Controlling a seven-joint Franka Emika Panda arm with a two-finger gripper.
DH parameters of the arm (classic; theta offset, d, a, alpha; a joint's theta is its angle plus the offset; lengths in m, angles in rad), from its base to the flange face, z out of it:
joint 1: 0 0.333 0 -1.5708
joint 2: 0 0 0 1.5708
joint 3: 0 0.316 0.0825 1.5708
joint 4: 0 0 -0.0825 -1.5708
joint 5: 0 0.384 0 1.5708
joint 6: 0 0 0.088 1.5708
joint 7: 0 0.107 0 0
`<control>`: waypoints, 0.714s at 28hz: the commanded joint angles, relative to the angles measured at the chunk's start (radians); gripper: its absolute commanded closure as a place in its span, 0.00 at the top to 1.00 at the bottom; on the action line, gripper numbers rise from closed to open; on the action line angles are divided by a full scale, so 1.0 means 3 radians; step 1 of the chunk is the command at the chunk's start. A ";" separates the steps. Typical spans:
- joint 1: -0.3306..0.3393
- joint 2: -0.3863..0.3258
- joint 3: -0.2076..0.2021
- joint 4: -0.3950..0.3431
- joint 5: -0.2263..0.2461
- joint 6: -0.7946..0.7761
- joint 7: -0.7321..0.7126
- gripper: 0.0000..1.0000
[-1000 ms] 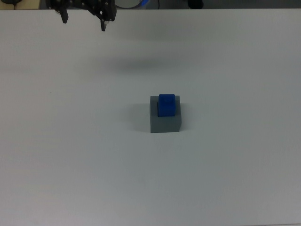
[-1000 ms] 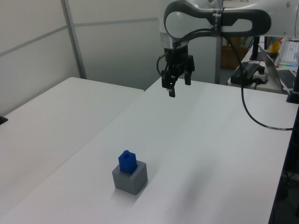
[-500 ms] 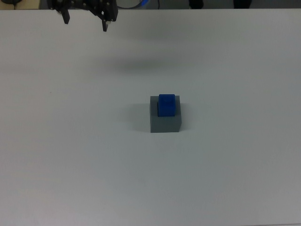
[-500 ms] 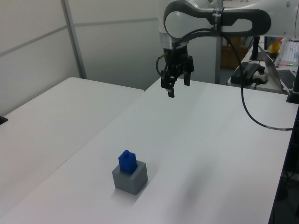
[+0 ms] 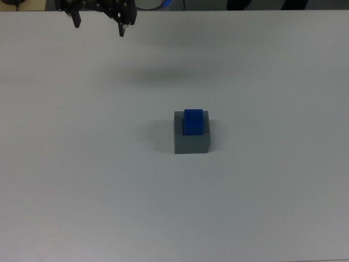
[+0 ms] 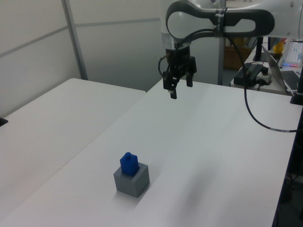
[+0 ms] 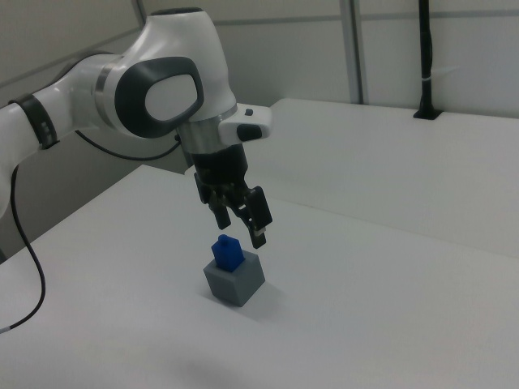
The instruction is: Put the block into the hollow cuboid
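Observation:
The blue block sits in the recess of the grey hollow cuboid, its upper half sticking out above the rim. The left view shows the block on the cuboid near the table's front, and the right view shows the block in the cuboid. My gripper hangs open and empty high above the table, at the top view's upper left, far from both. It is the black gripper in the left view, and in the right view this gripper appears just above the block.
The white table spreads around the cuboid on all sides. A second white table adjoins at the left view's left. A desk with cables and equipment stands at the left view's right, behind the arm.
The gripper has stayed still; block and cuboid have not moved.

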 commanded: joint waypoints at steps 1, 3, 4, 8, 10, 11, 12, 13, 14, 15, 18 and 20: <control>-0.0013 -0.0043 -0.0002 -0.0070 0.0071 0.0057 -0.0078 1.00; -0.0013 -0.0038 -0.0002 -0.0070 0.0071 0.0057 -0.0078 1.00; -0.0013 -0.0038 -0.0002 -0.0070 0.0071 0.0057 -0.0078 1.00; -0.0013 -0.0033 -0.0002 -0.0070 0.0071 0.0057 -0.0058 1.00; -0.0013 -0.0033 0.0003 -0.0070 0.0071 0.0062 -0.0047 1.00; -0.0013 -0.0028 0.0003 -0.0070 0.0071 0.0062 -0.0047 1.00; -0.0013 -0.0028 0.0003 -0.0070 0.0071 0.0062 -0.0042 1.00; -0.0013 -0.0028 0.0003 -0.0075 0.0071 0.0062 -0.0042 1.00; -0.0013 -0.0028 0.0003 -0.0075 0.0076 0.0057 -0.0047 1.00; -0.0008 -0.0028 0.0003 -0.0075 0.0071 0.0062 -0.0047 1.00; -0.0008 -0.0023 0.0008 -0.0075 0.0076 0.0062 -0.0042 1.00; -0.0008 -0.0028 0.0008 -0.0075 0.0076 0.0062 -0.0042 1.00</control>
